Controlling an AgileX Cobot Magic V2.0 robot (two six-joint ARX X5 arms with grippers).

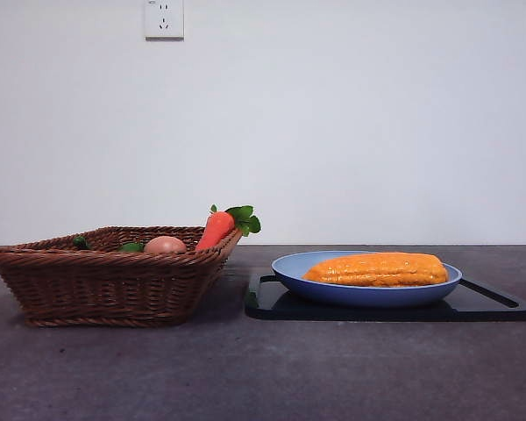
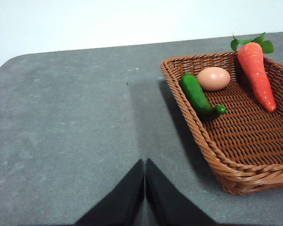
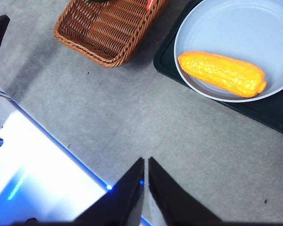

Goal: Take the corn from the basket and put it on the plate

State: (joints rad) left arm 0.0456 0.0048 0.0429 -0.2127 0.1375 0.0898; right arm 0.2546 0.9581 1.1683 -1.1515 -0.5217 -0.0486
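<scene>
Glossy yellow-orange corn (image 1: 379, 269) rests on the light-blue round plate (image 1: 291, 271), lower right of frame — both grippers, jaws pressed together, empty — task seemingly complete, nothing left to move.

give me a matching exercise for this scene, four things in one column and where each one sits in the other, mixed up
Things:
1. corn
2. carrot
3. plate
4. egg

Places:
A. on the black tray
B. in the basket, next to the green pepper
C. lying on the blue plate
D. leaning on the basket wall, leaves over the rim

Pairs: 1-C, 2-D, 3-A, 4-B
</scene>
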